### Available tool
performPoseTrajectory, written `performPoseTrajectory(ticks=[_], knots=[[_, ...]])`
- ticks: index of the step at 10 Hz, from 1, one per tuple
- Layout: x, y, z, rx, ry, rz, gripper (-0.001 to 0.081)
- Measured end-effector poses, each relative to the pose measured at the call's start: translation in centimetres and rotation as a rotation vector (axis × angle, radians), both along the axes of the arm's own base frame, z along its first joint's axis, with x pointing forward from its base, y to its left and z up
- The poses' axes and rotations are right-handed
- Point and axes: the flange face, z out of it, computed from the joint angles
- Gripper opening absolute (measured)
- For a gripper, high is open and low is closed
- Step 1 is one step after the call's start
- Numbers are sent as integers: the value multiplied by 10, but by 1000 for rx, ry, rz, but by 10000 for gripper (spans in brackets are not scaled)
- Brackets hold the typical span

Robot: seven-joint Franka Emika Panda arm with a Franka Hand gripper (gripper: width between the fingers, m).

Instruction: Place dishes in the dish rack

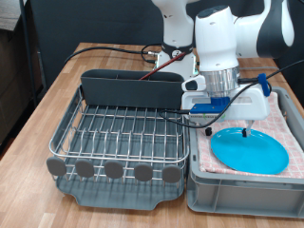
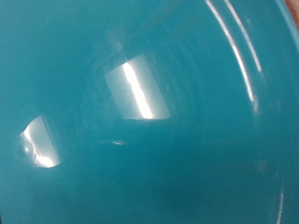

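A round light-blue plate (image 1: pixel 249 150) lies tilted in the grey tub at the exterior view's right, resting on the checkered cloth. My gripper (image 1: pixel 249 130) hangs at a tilt over the plate's far edge, its tips at or just above the rim. A dark fingertip shows below the hand there. The wrist view shows only the glossy blue plate surface (image 2: pixel 149 112) very close up, with no fingers in it. The dish rack (image 1: pixel 119 133), a chrome wire grid on a dark grey tray, stands at the exterior view's left with nothing on its wires.
A tall grey trough (image 1: pixel 128 87) runs along the rack's far side. The grey tub (image 1: pixel 242 185) lined with pink-and-white checkered cloth (image 1: pixel 285 119) sits beside the rack. Cables (image 1: pixel 142 52) trail on the wooden table behind.
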Motion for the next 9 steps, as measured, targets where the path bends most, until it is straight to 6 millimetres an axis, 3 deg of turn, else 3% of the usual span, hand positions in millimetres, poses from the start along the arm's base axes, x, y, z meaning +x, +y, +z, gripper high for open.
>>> performPoseTrajectory(ticks=[1,2,3,4,5,7,8,9], knots=[[0,0,0,1,0,-1,802],[0,0,0,2,1,-2,631],[0,0,-1,2,1,-3,631],[0,0,-1,2,2,-4,480],[0,-1,-1,2,3,-5,480],[0,-1,-3,0,5,-8,166],[0,-1,-4,0,6,-9,166],[0,-1,-4,1,6,-12,42]])
